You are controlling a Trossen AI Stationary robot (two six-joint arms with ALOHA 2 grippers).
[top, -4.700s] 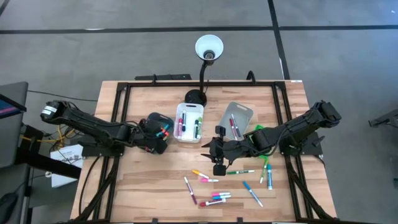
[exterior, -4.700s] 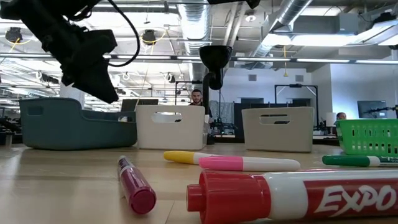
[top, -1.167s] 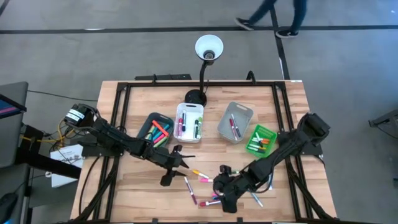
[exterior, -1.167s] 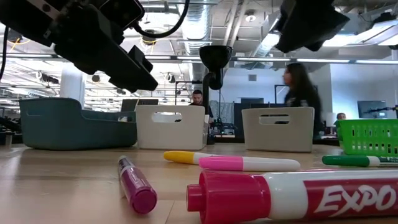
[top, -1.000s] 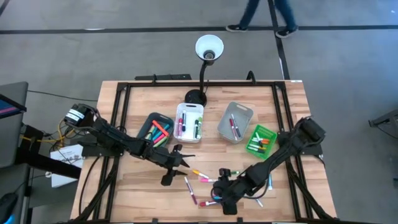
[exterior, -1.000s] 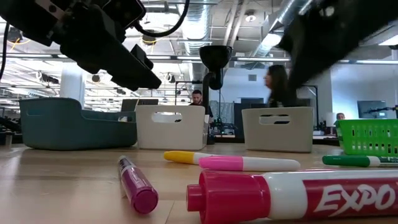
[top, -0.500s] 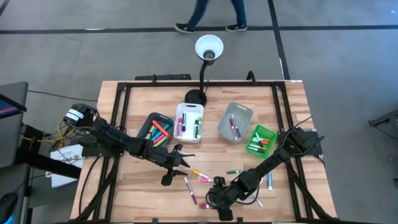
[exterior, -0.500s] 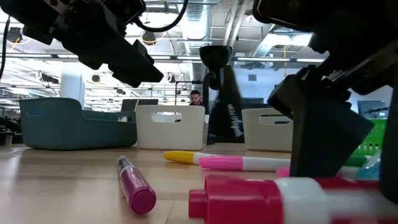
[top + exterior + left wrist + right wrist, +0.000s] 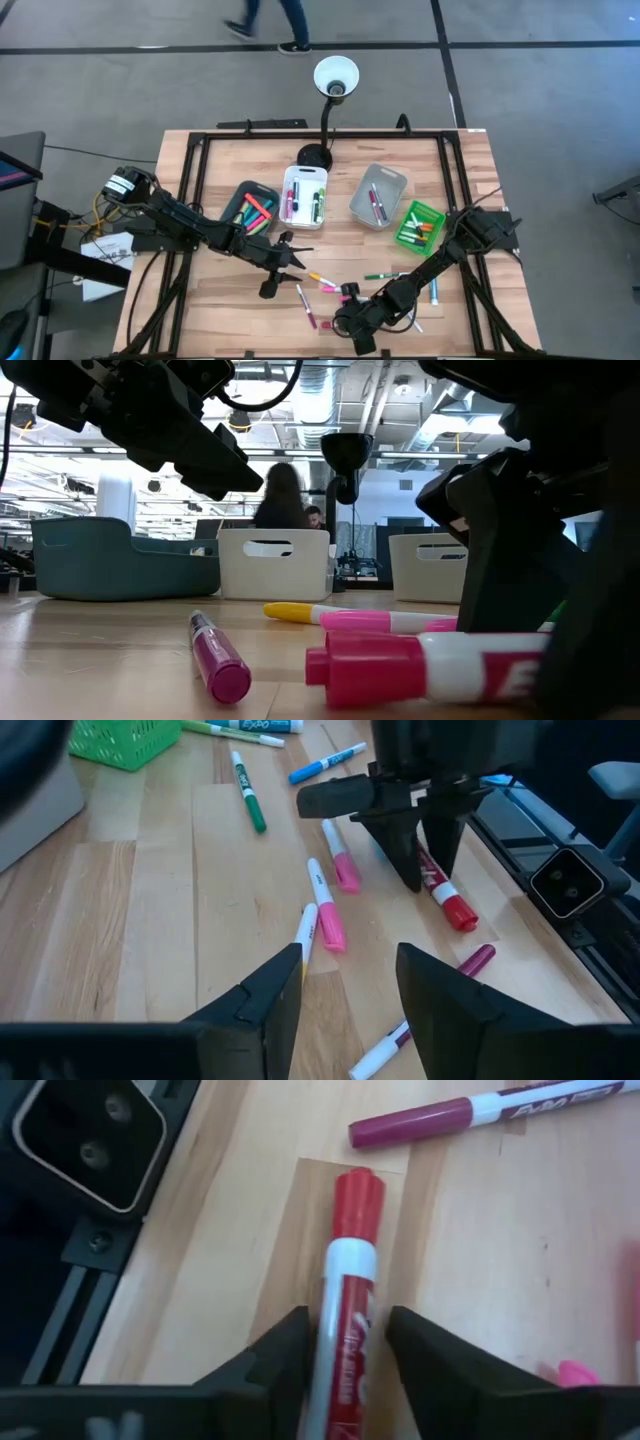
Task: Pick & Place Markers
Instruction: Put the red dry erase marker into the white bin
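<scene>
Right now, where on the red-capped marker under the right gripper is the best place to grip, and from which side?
Mid-barrel, from straight above. The red-capped marker lies flat on the table, and the right gripper already straddles its white barrel with a finger on each long side.

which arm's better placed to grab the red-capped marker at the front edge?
Right. The right hand has its open fingers either side of the red-capped white marker on the wooden table. The left hand hovers open, farther back.
</scene>
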